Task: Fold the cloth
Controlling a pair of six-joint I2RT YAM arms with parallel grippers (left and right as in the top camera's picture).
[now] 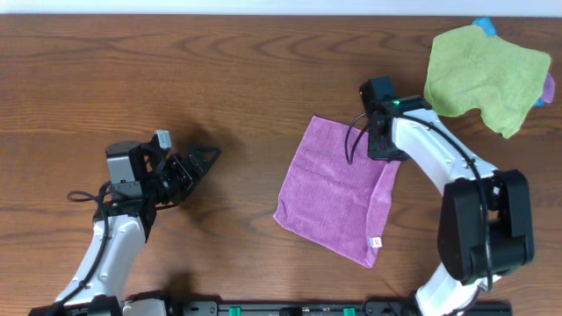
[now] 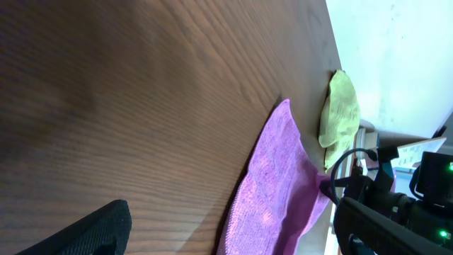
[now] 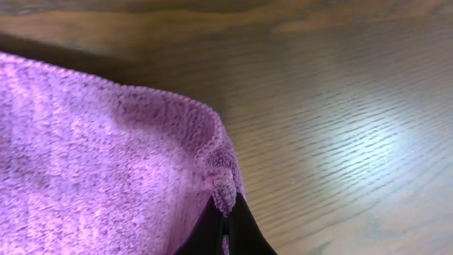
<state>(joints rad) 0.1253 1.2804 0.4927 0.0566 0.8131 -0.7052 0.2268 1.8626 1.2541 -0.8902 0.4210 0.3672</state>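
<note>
Purple cloth lies mostly flat and skewed, just right of the overhead frame's centre. We see its right edge lifted, with the right gripper clamped on it from above. The left gripper hovers at left, fingers apart, with bare wooden table between them.
</note>
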